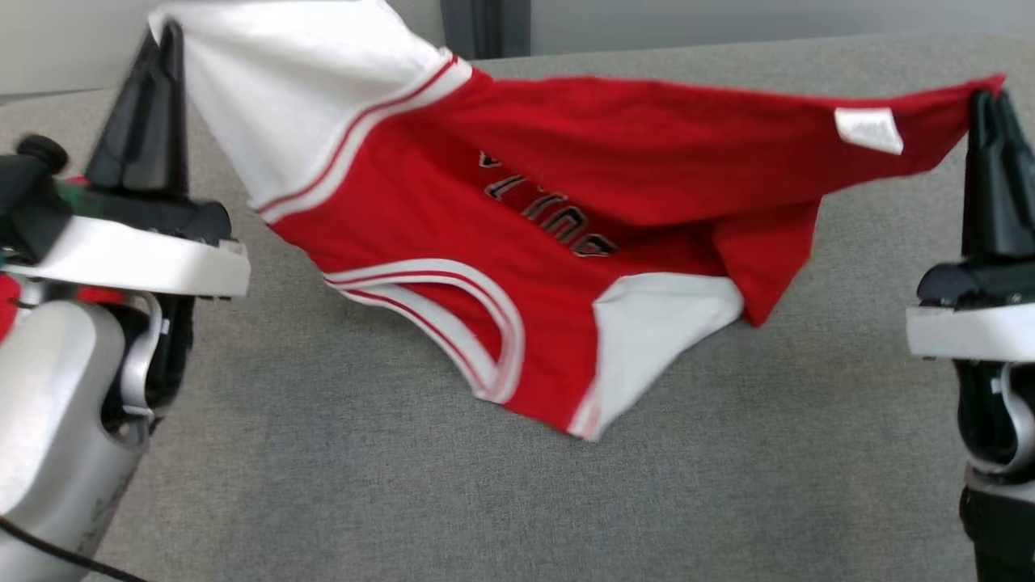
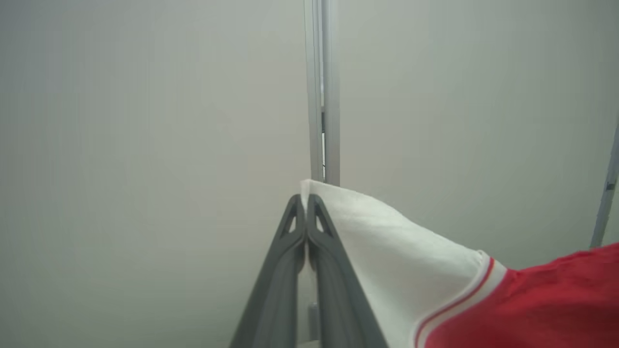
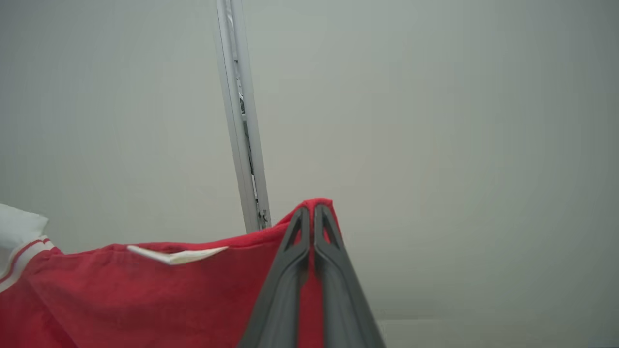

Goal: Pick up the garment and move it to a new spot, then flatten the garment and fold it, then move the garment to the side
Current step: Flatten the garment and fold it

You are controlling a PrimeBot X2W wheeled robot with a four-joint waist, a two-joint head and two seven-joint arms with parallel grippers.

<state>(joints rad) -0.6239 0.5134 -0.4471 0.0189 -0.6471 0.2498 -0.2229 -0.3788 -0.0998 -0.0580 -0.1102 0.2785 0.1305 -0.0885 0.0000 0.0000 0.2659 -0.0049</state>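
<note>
A red garment [image 1: 614, 186] with white panels, white-and-red stripes and dark lettering hangs stretched between both grippers above the grey surface. My left gripper [image 1: 166, 36] is shut on a white corner at the upper left; the left wrist view shows its fingertips [image 2: 305, 203] pinching white cloth [image 2: 396, 246]. At the right, my right gripper [image 1: 993, 101] is shut on a red corner. The right wrist view shows that gripper [image 3: 312, 212] clamping red fabric [image 3: 159, 295]. The garment's lower part sags down onto the surface near the middle.
A grey cloth-covered surface [image 1: 404, 501] lies under the garment, with open room in front. A pale wall with a vertical metal strip [image 2: 323, 96] stands behind. A white label [image 1: 869, 129] shows on the garment near the right gripper.
</note>
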